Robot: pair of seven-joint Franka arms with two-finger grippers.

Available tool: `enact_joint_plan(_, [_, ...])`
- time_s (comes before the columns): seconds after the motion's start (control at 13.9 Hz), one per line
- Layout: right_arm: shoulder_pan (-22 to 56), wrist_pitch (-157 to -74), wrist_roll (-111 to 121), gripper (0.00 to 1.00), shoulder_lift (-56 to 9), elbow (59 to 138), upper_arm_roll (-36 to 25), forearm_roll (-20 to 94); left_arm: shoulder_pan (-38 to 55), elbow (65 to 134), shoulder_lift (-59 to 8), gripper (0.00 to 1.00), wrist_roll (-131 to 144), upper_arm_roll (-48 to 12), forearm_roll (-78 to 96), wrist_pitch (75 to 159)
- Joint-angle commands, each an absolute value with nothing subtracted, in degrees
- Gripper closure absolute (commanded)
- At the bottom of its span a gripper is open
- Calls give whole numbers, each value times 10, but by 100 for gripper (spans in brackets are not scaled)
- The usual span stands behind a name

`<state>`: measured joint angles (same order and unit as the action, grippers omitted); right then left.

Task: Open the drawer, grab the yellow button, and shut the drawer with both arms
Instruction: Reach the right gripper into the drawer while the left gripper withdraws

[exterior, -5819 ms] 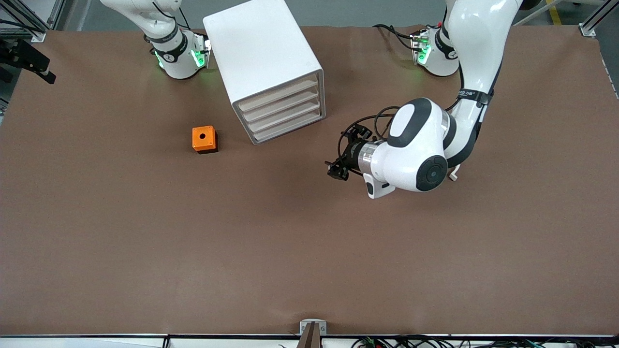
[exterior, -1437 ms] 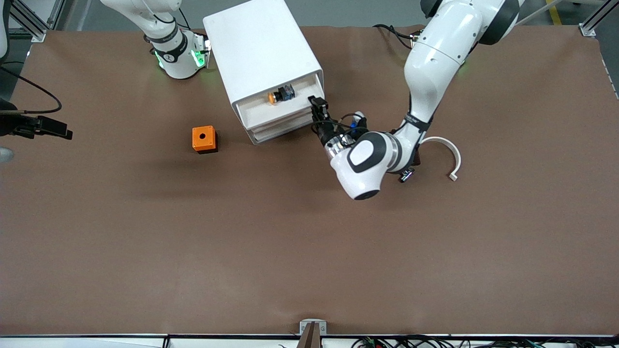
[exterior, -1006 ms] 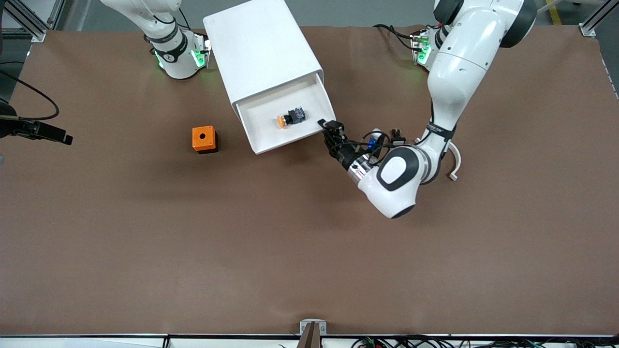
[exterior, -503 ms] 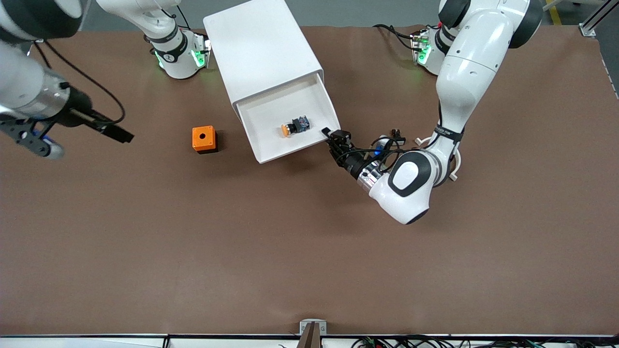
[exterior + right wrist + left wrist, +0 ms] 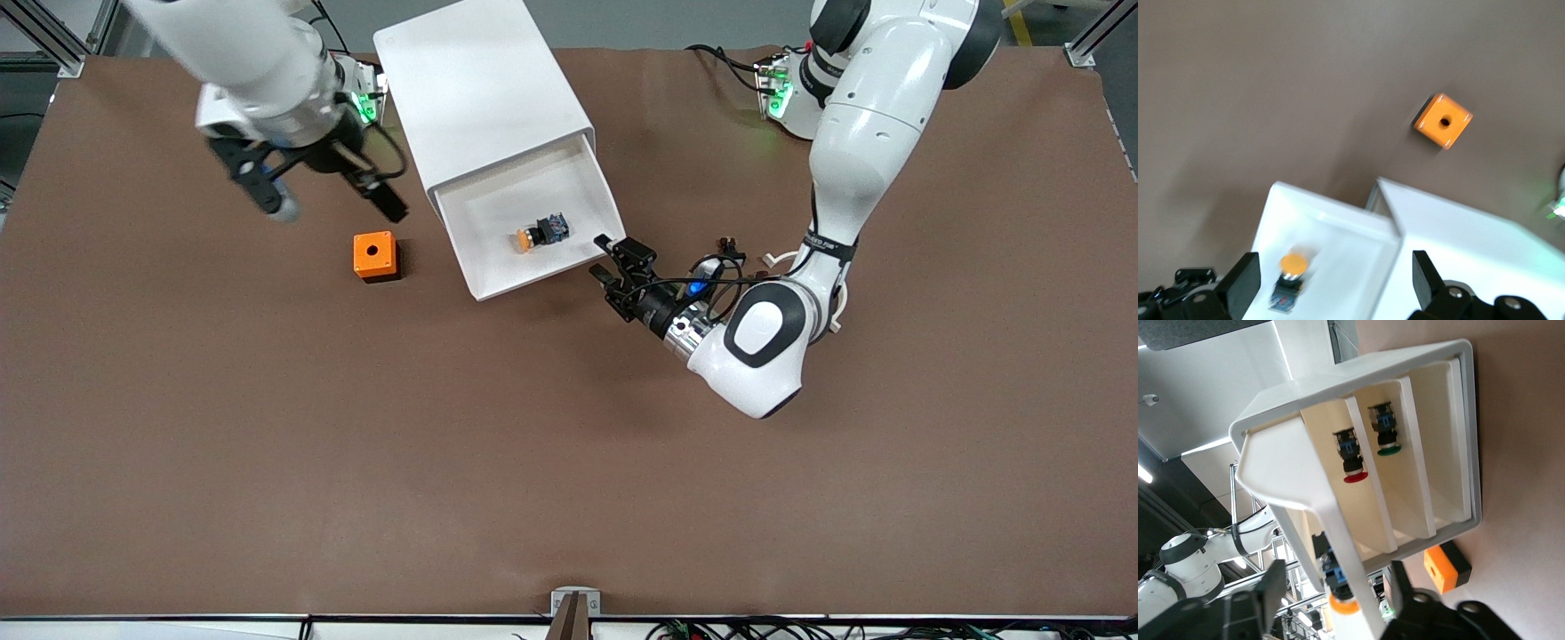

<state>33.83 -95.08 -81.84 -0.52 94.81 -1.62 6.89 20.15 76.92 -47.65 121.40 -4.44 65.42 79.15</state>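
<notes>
The white cabinet [image 5: 480, 89] has its top drawer [image 5: 533, 274] pulled out. The button [image 5: 540, 234], orange cap and black-and-blue body, lies on its side in the drawer. My left gripper [image 5: 615, 264] is open just off the drawer's front corner toward the left arm's end. In the left wrist view [image 5: 1333, 587] the drawer's front lip runs between the fingers [image 5: 1271, 585], and the button [image 5: 1342, 603] shows past it. My right gripper [image 5: 387, 206] is open in the air beside the cabinet, over the table near the orange cube. In the right wrist view [image 5: 1336, 283] the button [image 5: 1293, 265] lies between its spread fingers.
An orange cube box [image 5: 374, 256] with a round hole stands beside the cabinet toward the right arm's end; it also shows in the right wrist view [image 5: 1443, 120]. The lower drawers hold a red-capped button [image 5: 1355, 475] and a green-capped one [image 5: 1389, 448].
My left gripper pulled the top drawer out, baring the button, and now sits open just off its front. My right arm swung in from its end of the table to beside the cabinet.
</notes>
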Motion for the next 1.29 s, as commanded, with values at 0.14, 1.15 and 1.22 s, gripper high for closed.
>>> enact_joint_plan(0.14, [430, -1044, -974, 0, -45, 984, -25, 57, 189, 734, -465, 0, 1123, -47, 670, 791])
enact_joint_plan(1.15, [515, -1128, -1132, 0, -171, 964, -25, 11, 175, 677, -411, 0, 651, -9, 550, 823])
enact_joint_plan(1.22, [515, -1129, -1132, 0, -177, 963, -25, 11, 175, 677, -408, 0, 636, -9, 524, 830])
